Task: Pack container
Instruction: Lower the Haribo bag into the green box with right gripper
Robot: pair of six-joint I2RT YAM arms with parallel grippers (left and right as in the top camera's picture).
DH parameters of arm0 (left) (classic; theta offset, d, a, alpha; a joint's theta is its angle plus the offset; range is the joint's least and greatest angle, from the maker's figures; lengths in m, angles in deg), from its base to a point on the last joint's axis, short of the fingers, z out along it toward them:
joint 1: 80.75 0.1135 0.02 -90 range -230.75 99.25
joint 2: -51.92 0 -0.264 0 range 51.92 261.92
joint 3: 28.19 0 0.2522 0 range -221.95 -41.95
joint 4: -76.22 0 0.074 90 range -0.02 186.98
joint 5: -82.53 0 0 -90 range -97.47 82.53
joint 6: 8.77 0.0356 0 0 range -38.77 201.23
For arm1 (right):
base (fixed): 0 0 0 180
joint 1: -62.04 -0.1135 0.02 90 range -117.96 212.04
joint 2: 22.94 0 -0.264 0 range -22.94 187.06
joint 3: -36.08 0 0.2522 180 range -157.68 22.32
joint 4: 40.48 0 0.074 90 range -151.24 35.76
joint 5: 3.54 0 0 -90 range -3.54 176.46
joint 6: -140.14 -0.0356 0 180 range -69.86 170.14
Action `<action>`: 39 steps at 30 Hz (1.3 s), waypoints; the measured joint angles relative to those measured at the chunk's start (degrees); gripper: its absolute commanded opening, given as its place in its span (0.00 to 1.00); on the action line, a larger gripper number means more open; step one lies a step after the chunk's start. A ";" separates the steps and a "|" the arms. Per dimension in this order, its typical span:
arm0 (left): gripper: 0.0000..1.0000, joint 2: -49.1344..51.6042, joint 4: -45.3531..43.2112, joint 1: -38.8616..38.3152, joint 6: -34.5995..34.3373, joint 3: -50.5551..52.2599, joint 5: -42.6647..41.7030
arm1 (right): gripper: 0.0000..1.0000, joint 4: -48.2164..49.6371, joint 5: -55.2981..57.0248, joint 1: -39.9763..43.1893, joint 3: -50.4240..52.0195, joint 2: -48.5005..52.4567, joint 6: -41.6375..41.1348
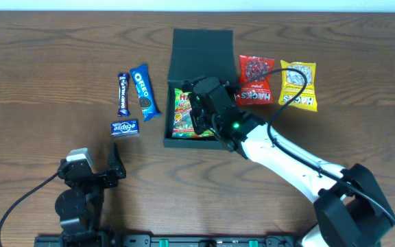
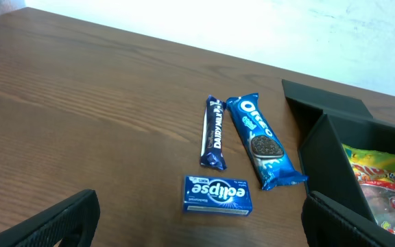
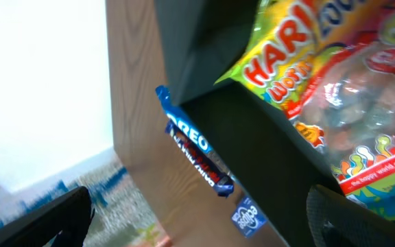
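Note:
The container (image 1: pixel 201 49) is a dark box in the middle of the table, its flap lid standing open at the back. A Haribo bag (image 1: pixel 182 113) lies inside it. My right gripper (image 1: pixel 206 110) hovers open and empty over the box, above the bag (image 3: pixel 334 89); the box wall (image 3: pixel 266 144) shows in the right wrist view, where the gripper (image 3: pixel 201 223) holds nothing. My left gripper (image 1: pixel 105 168) is open and empty near the front left. In the left wrist view, the gripper (image 2: pixel 201 233) is just in front of an Eclipse box (image 2: pixel 218 195).
Left of the box lie an Oreo pack (image 1: pixel 144 91), a Dairy Milk bar (image 1: pixel 123 94) and the Eclipse box (image 1: pixel 125 127). Right of it lie a red snack packet (image 1: pixel 256 80) and a yellow Hacks packet (image 1: pixel 298 86). The right arm crosses the table's front right.

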 measured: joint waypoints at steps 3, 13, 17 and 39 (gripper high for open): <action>0.95 0.00 0.00 0.00 0.00 0.00 0.00 | 0.92 -1.36 -0.83 0.00 -2.56 0.00 5.64; 0.95 0.00 0.00 0.00 0.00 0.00 0.00 | 0.02 -23.26 2.69 0.00 -12.50 0.00 30.62; 0.95 0.00 -0.02 0.00 0.00 0.00 0.00 | 0.01 -29.77 5.97 0.00 -12.50 0.02 38.47; 0.95 0.00 0.00 0.00 0.00 0.00 0.00 | 0.02 -27.98 10.58 -0.02 -12.57 16.68 51.43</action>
